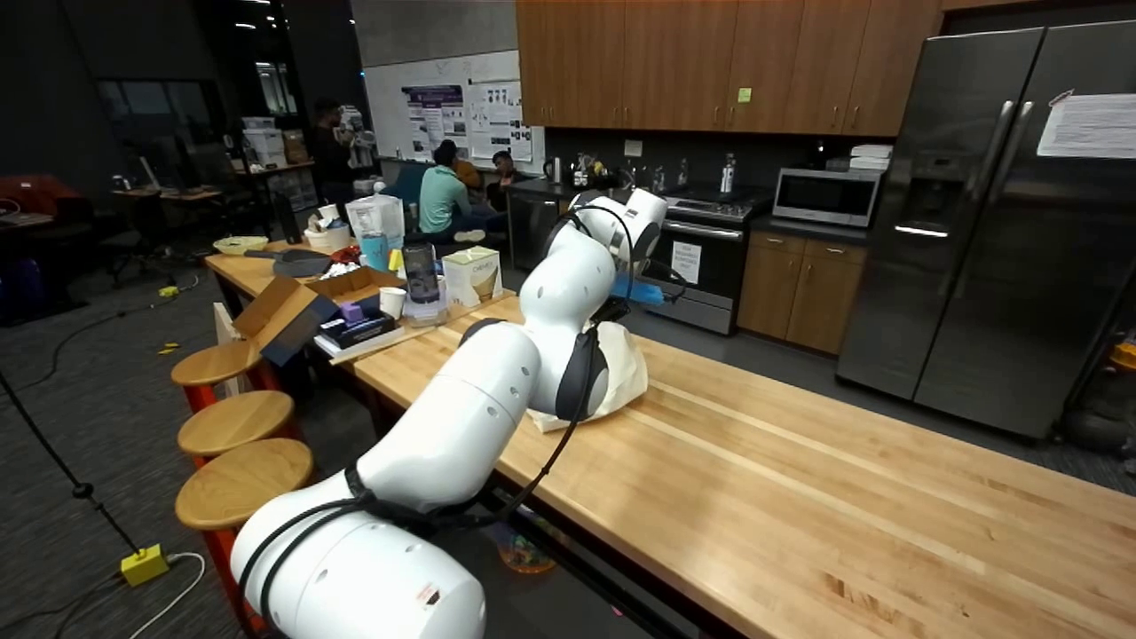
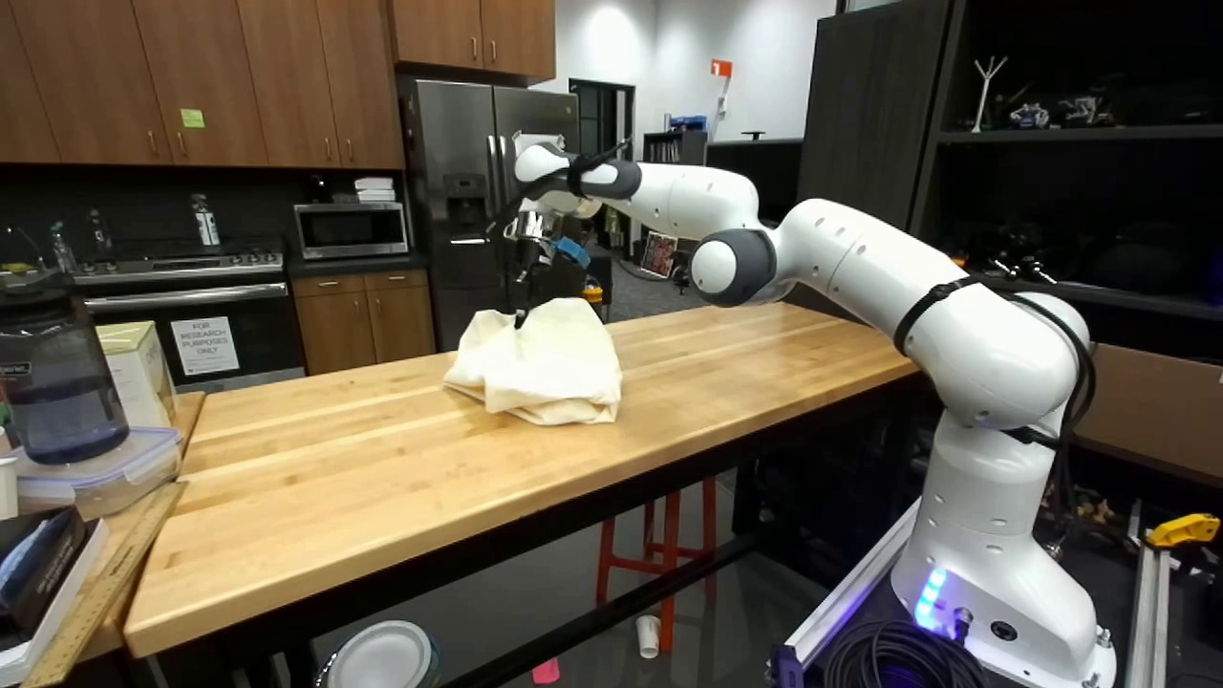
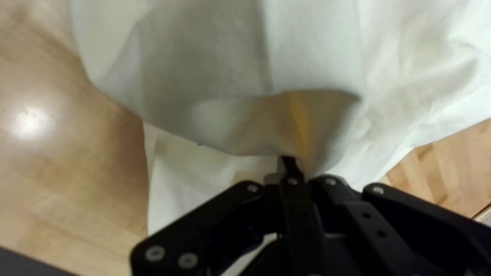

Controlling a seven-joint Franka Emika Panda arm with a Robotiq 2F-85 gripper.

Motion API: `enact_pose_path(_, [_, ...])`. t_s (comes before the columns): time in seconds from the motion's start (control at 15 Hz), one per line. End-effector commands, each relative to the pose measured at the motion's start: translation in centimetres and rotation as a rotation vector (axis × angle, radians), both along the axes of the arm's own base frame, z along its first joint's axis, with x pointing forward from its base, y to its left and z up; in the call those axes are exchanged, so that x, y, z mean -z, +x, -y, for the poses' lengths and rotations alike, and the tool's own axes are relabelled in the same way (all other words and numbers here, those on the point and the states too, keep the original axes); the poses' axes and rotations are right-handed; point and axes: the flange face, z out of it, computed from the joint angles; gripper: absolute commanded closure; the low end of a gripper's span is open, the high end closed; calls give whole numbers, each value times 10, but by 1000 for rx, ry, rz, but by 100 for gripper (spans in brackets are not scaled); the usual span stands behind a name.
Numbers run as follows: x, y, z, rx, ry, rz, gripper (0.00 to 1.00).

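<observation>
Cream crumpled fabric (image 2: 552,371) sits all bunched up on my striped pale-wood worktop (image 2: 354,478), and I've got its edge pinched in the two-fingered black tool (image 2: 521,316).

In an exterior view, your upper left is murky and dim, while the table (image 1: 852,497) at lower right shows bright. In an exterior view, light washes out the wall (image 2: 611,43) at your upper centre, and the shelves (image 2: 1080,139) at right sink into black. Your wrist view has white glare on the table at left, soft shadow beside the cloth (image 3: 215,50), and blur where its fold meets the pincer (image 3: 290,165).
</observation>
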Motion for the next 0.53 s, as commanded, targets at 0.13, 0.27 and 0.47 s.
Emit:
enact_pose_path(0.13, [-47, -3, -43, 22, -267, 147, 99])
enact_pose_path(0.27, [-43, -6, -57, 34, -378, 156, 99])
enact_pose_path(0.47, [-22, -11, -71, 47, -543, 124, 99])
